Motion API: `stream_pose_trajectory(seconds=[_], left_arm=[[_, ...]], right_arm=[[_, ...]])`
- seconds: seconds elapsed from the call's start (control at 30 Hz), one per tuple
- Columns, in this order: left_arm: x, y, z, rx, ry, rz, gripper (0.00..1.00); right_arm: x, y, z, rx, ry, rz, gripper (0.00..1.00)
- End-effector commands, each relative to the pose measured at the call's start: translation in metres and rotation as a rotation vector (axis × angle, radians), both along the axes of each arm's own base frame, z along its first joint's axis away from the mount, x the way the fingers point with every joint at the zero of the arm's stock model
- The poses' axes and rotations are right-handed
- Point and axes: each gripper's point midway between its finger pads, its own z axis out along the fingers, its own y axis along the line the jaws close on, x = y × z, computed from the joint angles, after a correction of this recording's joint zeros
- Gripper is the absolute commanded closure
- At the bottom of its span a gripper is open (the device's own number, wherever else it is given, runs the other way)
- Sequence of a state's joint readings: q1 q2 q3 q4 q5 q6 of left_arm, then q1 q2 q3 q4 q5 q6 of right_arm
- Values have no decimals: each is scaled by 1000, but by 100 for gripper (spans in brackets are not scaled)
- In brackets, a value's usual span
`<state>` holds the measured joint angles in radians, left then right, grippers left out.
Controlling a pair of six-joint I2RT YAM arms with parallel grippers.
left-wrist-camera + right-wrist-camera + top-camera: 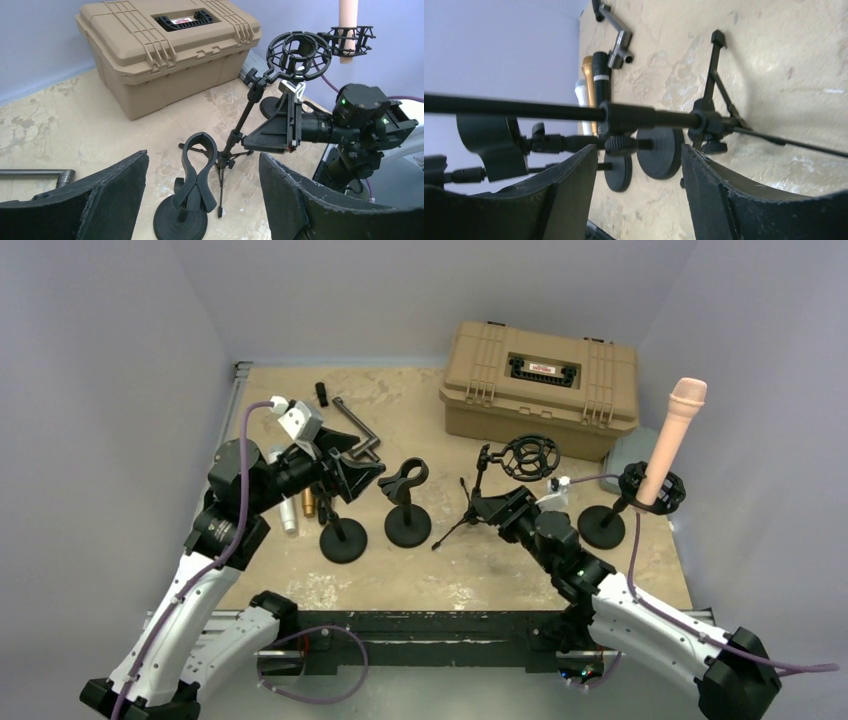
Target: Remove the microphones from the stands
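A peach-pink microphone (672, 435) stands tilted in a black shock mount (655, 490) on a round-based stand (601, 527) at the right. Its lower part also shows in the left wrist view (348, 22). My right gripper (492, 508) is open and empty, low beside a tripod stand (478, 502), well left of the microphone. In the right wrist view the gripper (639, 172) has the tripod's pole (524, 109) just beyond its fingertips. My left gripper (352, 475) is open and empty at the left, above a clip stand (196, 170); it also shows in the left wrist view (202, 200).
A tan hard case (540, 385) sits at the back. The tripod carries an empty shock mount (530, 457). Two round-based stands (407, 525) (343, 540) stand mid-table. Loose microphones (290, 512) and a metal crank (358, 425) lie at the left.
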<state>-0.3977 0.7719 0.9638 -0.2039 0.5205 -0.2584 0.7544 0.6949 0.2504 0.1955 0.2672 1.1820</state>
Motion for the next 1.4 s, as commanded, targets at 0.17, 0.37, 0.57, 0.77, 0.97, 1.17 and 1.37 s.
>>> stream_pose_trajectory(seconds=[0.17,0.37,0.57,0.77,0.97,1.17,1.37], left_arm=[[-8,-7,11,19,-69,-33,21],[-9,-10,9,26,-66,-49,21],[-16,-19,6,38,-66,-97,21],[-21,-28,0,64,-62,-134,21],[-25,-35,-4,83,-59,-158,21],[-27,-44,-9,104,-53,-172,21],[-23,-73,-12,145,-1,-109,21]], right_arm=[[25,-8,44,49,-109,-18,53],[23,3,45,37,-150,59,53],[21,11,45,52,-184,106,59],[22,12,41,14,-191,120,70],[19,15,35,-24,-199,158,62],[18,14,25,-53,-191,164,65],[21,14,13,-107,-190,175,79]])
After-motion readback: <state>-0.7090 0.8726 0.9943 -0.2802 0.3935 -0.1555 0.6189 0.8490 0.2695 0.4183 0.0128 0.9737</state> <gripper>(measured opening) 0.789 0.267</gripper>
